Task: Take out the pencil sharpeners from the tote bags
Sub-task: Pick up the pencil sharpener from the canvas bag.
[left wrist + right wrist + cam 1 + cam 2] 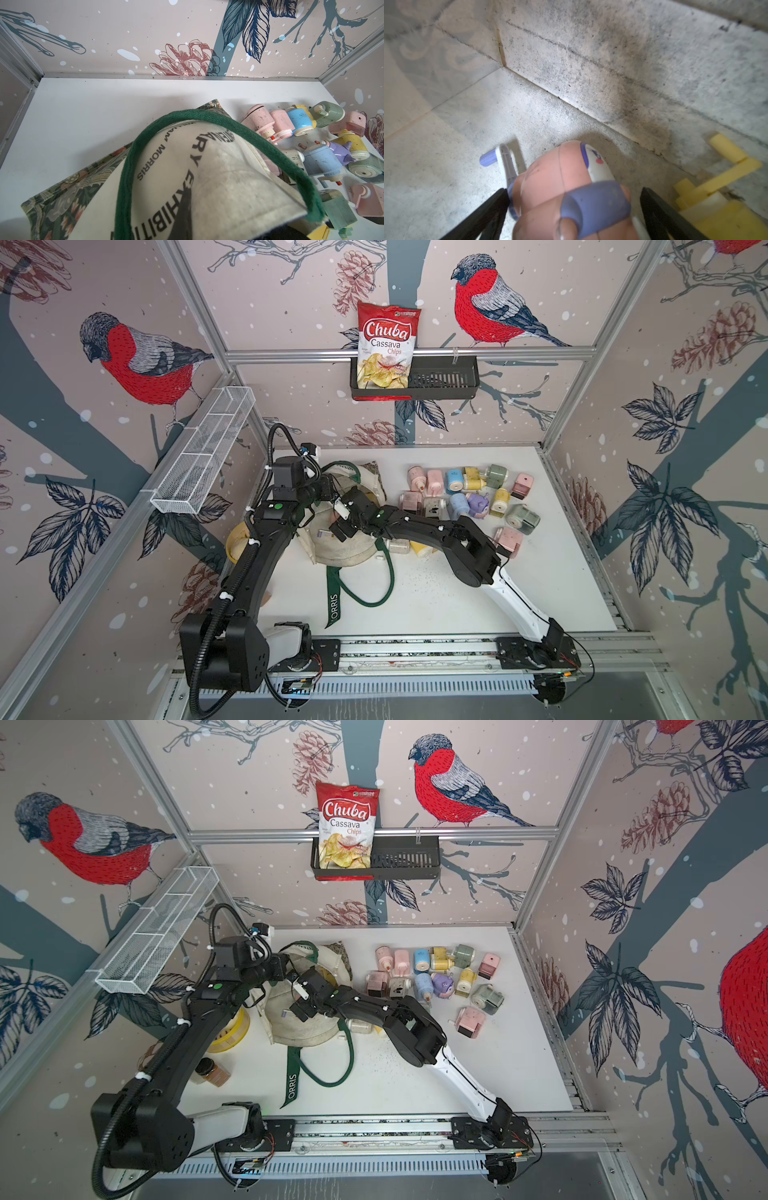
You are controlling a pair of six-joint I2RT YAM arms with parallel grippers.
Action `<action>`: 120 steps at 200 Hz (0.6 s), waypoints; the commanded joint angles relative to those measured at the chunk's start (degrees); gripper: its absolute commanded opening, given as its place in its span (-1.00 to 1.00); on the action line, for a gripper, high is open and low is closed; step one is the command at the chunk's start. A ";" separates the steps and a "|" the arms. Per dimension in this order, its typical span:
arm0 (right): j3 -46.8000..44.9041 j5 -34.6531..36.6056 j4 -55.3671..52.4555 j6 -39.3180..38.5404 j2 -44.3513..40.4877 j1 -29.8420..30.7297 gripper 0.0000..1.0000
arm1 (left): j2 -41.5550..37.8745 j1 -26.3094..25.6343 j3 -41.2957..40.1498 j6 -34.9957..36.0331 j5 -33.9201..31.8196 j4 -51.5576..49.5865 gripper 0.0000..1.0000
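In both top views the tote bag [345, 549] lies slumped on the left half of the bench [457, 605], with one dark green handle [374, 593] trailing toward the near edge. The left claw [330, 491] sits closed at the bag's raised far rim, with canvas drawn up to it. The right claw [340, 520] reaches into the bag's opening from the right, its fingers spread. A cluster of pencil sharpeners [469, 497] in pink, blue, yellow, green and purple lies out on the bench toward the far right corner. Two more rest just beside the bag, partly under the right arm. A yellow bowl [232, 1031] stands at the left edge, and an amber jar [212, 1071] lies nearer the front left corner. A chips bag [388, 348] stands in a black basket [444, 377] on the back wall.

In the left wrist view, lettered cream canvas and a green handle loop [207, 118] rise close to the lens. The loose sharpeners [301, 124] lie beyond it. The claw itself shows only as a dark finger tip at the bottom, against the canvas.

The right wrist view looks inside the bag, at smudged canvas walls and floor. The right claw [574, 191] is wide open around a pink sharpener [550, 172] with purple trim and a white crank [506, 160]. One black finger [496, 203] is against its crank side and the other stands clear. A yellow sharpener [716, 207] lies just beside it.
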 commanded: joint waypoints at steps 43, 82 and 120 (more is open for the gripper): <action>-0.68 -4.62 -5.64 -0.34 0.09 0.08 0.97 | 0.06 0.23 0.09 -0.57 0.65 2.89 -1.00; -4.52 -7.54 -4.45 -0.76 -2.28 0.12 0.99 | 0.18 0.22 0.08 -0.64 0.74 2.83 -1.00; -4.78 -6.11 -3.48 -0.03 -2.39 0.16 0.97 | 0.23 0.23 0.13 -0.64 0.70 2.79 -1.00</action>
